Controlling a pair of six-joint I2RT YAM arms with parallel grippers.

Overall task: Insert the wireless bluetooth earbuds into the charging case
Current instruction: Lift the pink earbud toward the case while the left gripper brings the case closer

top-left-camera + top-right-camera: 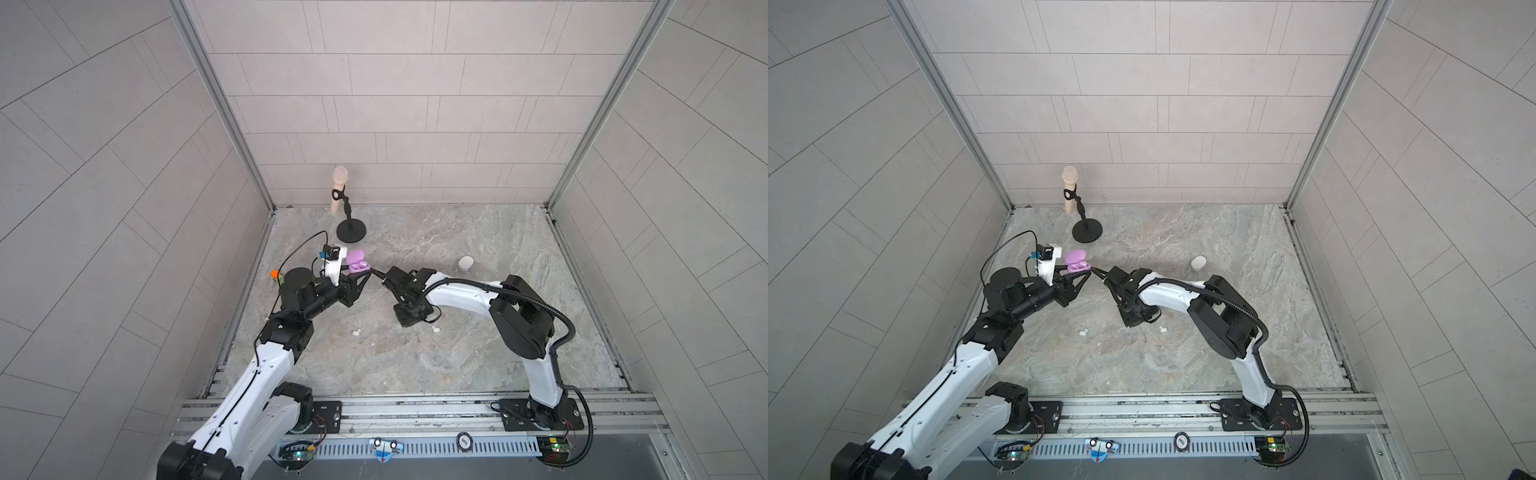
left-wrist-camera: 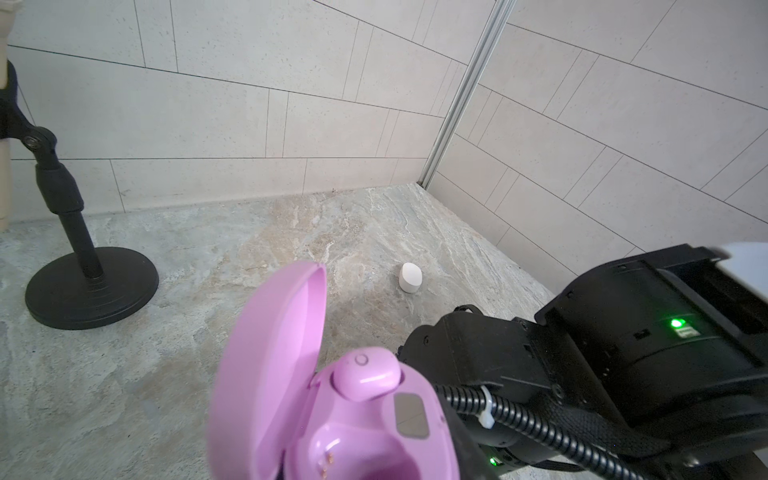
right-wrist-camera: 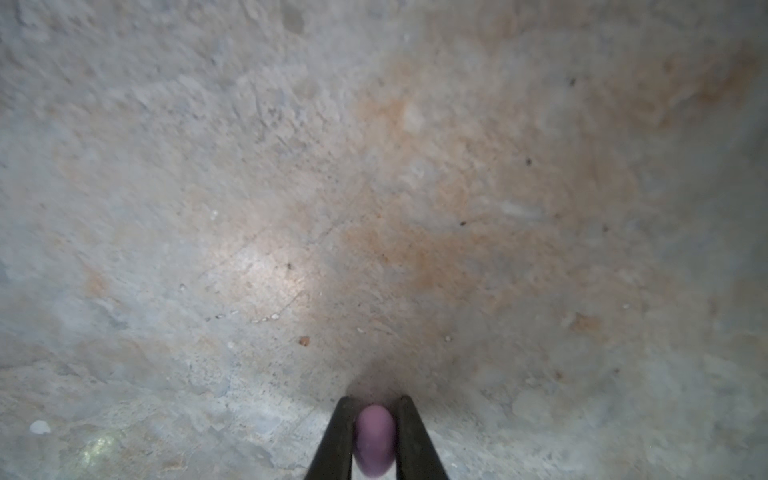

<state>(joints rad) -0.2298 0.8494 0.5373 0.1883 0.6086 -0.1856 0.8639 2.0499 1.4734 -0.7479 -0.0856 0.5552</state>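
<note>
In both top views the left gripper is clamped on the base of the open lilac case, which it holds up off the table. The right gripper has its tips just beside the case's near edge. Two little pairs of pale buds lie loose on the table nearer the arms, a white case stands well apart to the right, and a microphone stand is behind. With both arms crowding one small spot, a push from the right could, I judge, twist the lilac case in its grip or knock it free. The left wrist view shows the lid swung up, one seated bud in place, and the empty socket beside it with its gold contacts bare. The lid stands close over the opening, so it could be bumped shut or block the way in, and a stray nudge might pop the seated bud out. How the left jaws sit on the case is hidden there. The right wrist view shows the right gripper's jaws drawn almost together on the held bud, a lilac one pinched by its sides above the bare table. It is smooth and rounded, so a hard squeeze or a sideways scrape could squirt it out. The blur hides which way it faces. If it goes in turned wrong, it would likely sit proud and drop on release.
</note>
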